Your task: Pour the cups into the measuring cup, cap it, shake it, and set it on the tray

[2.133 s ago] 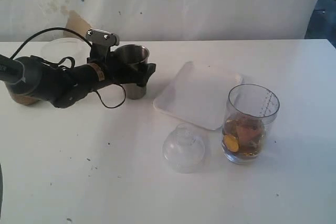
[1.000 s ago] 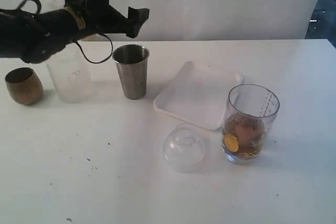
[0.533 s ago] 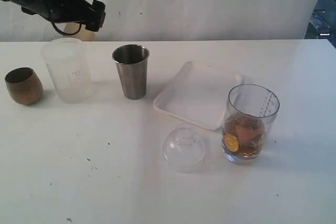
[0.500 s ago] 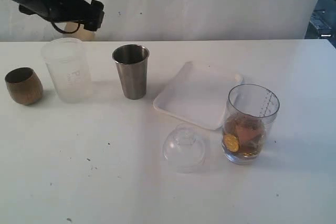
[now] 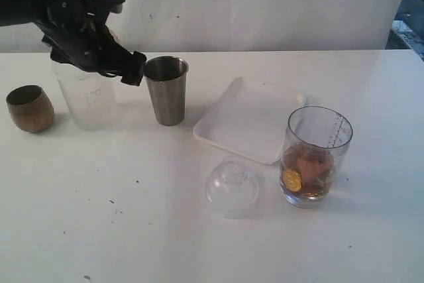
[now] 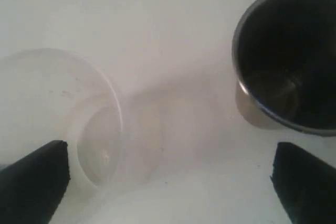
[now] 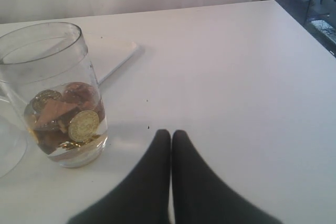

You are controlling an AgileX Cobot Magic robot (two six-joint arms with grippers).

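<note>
Pale wall [image 5: 265, 4] behind a white bench [image 5: 165, 230]; items listed below.

Measuring cup [image 5: 317, 157]: lower right of the exterior frame, upright and uncapped, just beside the tray's near corner. Amber liquid, coins and brown pieces fill its lower part. Judged bottom-heavy, stiff-walled and smooth, so probably slippery. Best gripped around the clear wall above the contents and kept level while open.

Lid [image 5: 231, 187]: clear dome on the bench, left of the measuring cup and apart from it. Judged light; the top knob offers a hold.

Tray [image 5: 248, 120]: centre of frame, flat, shallow rim.

Tumbler [image 5: 165, 91]: centre left, upright. The left wrist view shows a bare bottom. Rigid, with slick sides.

Frosted cup [image 5: 86, 101]: left, upright, appears empty. Judged light and thin, liable to flex under a squeeze.

Wood cup [image 5: 30, 107]: far left; contents cannot be told.

Left end effector [image 6: 168, 182]: upper left of the exterior frame, above the gap between frosted cup and tumbler. Fingers wide apart, holding nothing.

Right end effector [image 7: 171, 140]: fingers pressed together, empty, well above the bench near the measuring cup.
</note>
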